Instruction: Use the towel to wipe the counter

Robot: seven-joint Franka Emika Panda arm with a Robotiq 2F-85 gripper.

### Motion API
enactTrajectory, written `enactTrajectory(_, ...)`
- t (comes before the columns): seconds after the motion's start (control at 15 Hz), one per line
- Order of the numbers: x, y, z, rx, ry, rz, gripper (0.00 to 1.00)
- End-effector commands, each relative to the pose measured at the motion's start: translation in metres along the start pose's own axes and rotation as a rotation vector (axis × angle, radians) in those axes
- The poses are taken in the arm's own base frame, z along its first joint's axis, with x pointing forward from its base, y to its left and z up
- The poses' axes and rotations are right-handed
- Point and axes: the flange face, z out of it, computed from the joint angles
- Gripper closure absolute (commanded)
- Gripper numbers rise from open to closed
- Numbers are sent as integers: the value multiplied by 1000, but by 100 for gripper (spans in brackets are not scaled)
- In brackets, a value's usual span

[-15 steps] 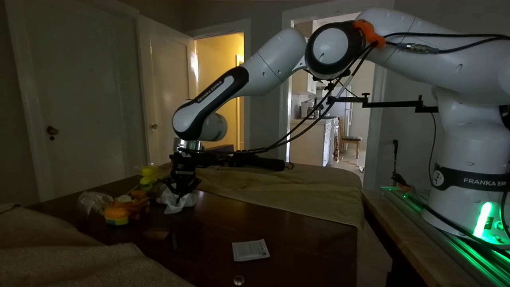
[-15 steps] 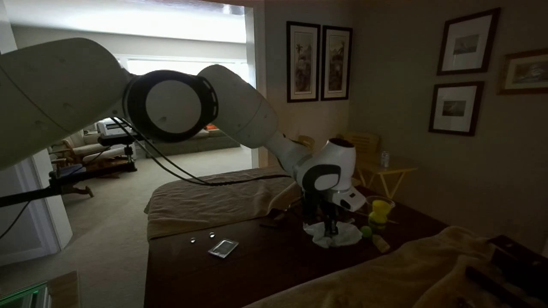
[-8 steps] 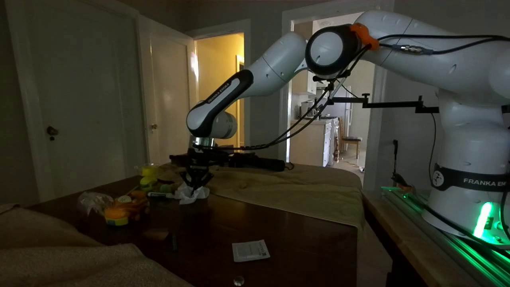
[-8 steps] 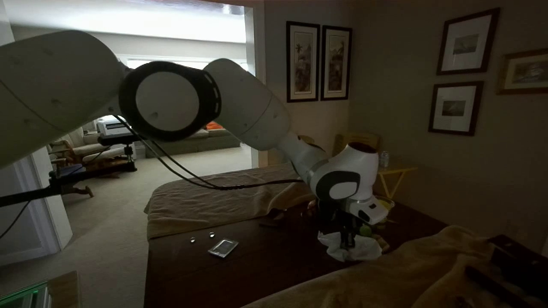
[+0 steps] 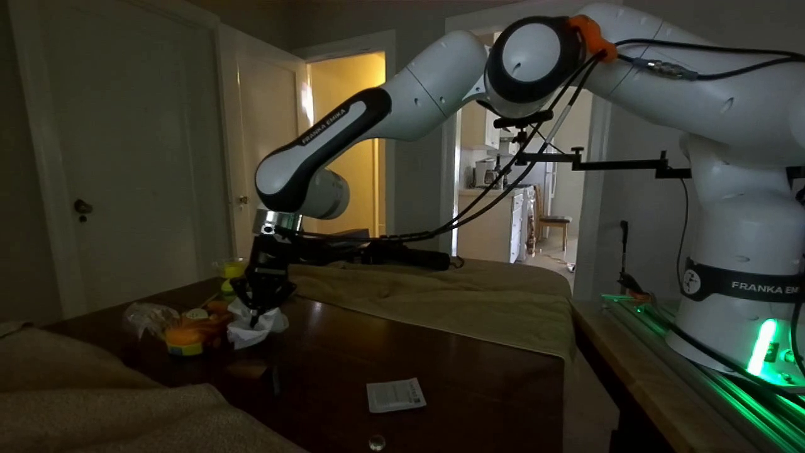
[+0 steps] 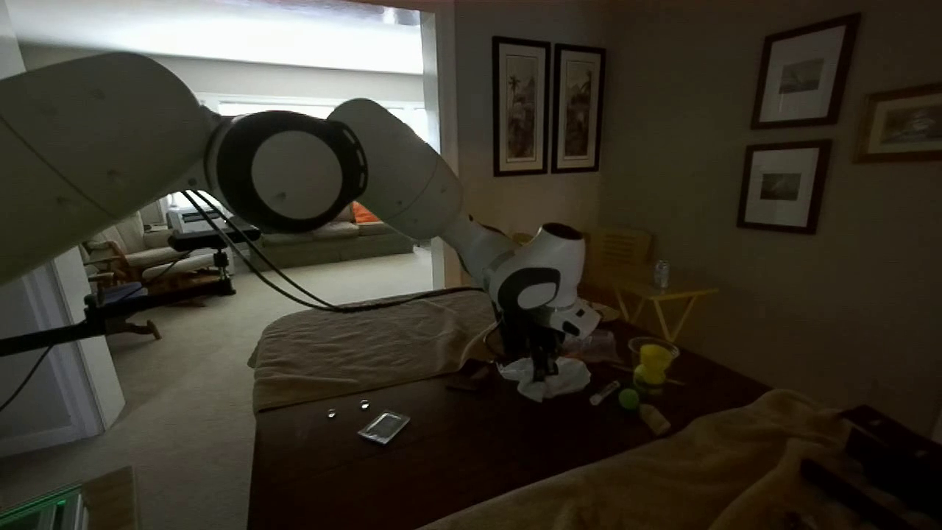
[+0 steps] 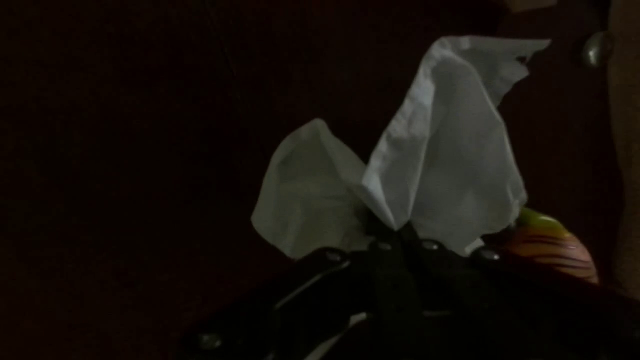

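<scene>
White towel (image 7: 460,150) — in closed claw (image 5: 254,318)

The arm (image 5: 434,88) I drive is smooth white in an exterior view: black panel (image 5: 324,128) lettered FRANKA EMIKA left of centre, orange clamp (image 5: 592,39) and black cables (image 5: 729,48) upper right. In my wrist view, the black gripper (image 7: 395,232) bears shiny round screws (image 7: 333,255).

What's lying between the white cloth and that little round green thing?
In an exterior view, a slim pale stick, possibly a marker, lies between the white cloth and the round green thing, touching neither.
</scene>
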Motion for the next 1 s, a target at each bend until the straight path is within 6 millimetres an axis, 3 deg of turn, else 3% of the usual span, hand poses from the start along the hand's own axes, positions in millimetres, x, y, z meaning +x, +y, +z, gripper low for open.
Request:
enactTrajectory(0.0,12,24,-11,-4,28,34,99)
enactTrajectory(0.27,35,98,-13,-64,53,200,99)
enactTrajectory(0.47,41,133,-13,-82,54,268,99)
enactTrajectory(0.73,38,113,-19,-54,53,212,99)
enactTrajectory(0.93,24,79,-15,-24,29,128,99)
